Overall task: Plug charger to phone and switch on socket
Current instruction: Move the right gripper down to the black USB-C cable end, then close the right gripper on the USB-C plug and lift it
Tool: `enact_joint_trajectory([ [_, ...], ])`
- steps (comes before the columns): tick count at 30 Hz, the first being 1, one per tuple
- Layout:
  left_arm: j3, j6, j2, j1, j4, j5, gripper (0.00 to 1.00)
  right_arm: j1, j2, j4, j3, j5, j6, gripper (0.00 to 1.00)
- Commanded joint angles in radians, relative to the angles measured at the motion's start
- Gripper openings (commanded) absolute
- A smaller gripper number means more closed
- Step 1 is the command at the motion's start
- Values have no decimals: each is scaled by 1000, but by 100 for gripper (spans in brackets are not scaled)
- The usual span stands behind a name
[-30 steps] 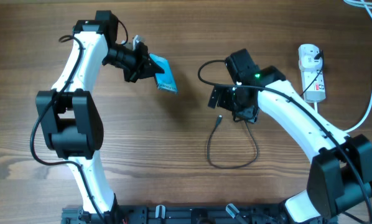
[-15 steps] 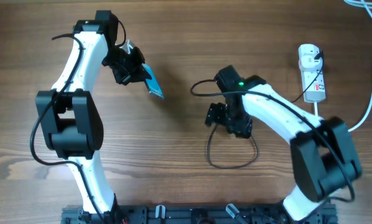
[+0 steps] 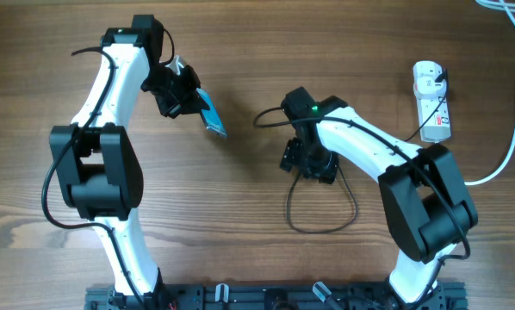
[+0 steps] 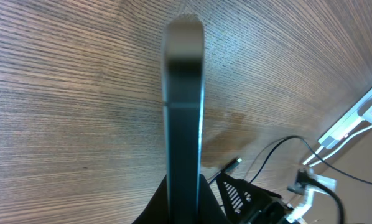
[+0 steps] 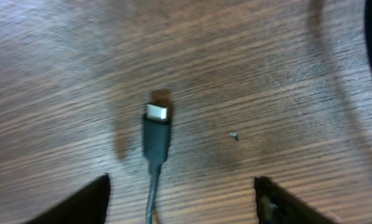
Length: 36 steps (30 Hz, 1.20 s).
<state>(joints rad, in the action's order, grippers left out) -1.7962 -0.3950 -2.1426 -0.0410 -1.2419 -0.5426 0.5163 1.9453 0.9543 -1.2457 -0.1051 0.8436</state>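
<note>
My left gripper (image 3: 189, 96) is shut on the phone (image 3: 211, 114) and holds it tilted on edge above the table. In the left wrist view the phone (image 4: 185, 106) shows edge-on, clamped between the fingers (image 4: 185, 208). My right gripper (image 3: 307, 161) is open, low over the charger's plug end. In the right wrist view the plug connector (image 5: 156, 124) lies on the wood ahead of the spread fingers (image 5: 183, 200), and its cable runs back between them untouched. The black cable (image 3: 322, 226) loops toward the front. The socket (image 3: 432, 108) lies at the far right.
A thick white cable (image 3: 509, 151) curves along the right edge beside the socket. A black plug (image 3: 431, 77) sits in the socket's far end. The socket also shows in the left wrist view (image 4: 362, 116).
My right gripper has come down and now sits over the charger's plug end. My left gripper turned the phone on edge and drew it back a little, then held still.
</note>
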Motion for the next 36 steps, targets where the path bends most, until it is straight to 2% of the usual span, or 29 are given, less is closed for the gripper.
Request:
enact_joint_trajectory([
  [1, -3, -6, 34, 2, -3, -5, 4, 3, 15, -29, 27, -11, 21, 60],
  [7, -3, -6, 34, 2, -3, -5, 4, 5, 15, -58, 28, -11, 51, 46],
  [12, -3, -6, 34, 2, -3, -5, 4, 36, 15, -84, 31, -2, 61, 43],
  [15, -3, -6, 34, 2, -3, -5, 4, 69, 15, -66, 31, 72, 131, 43],
  [21, -3, -6, 34, 2, -3, -5, 4, 69, 15, -71, 31, 95, 128, 43],
  [24, -3, -6, 34, 2, -3, -5, 4, 69, 15, -83, 31, 86, 129, 37],
  [26, -3, -6, 34, 2, -3, -5, 4, 69, 15, -82, 31, 83, 129, 37],
  [28, -3, -6, 34, 2, -4, -5, 4, 69, 15, -83, 31, 83, 129, 30],
  [36, -3, -6, 34, 2, -3, -5, 4, 69, 15, -84, 31, 98, 133, 29],
])
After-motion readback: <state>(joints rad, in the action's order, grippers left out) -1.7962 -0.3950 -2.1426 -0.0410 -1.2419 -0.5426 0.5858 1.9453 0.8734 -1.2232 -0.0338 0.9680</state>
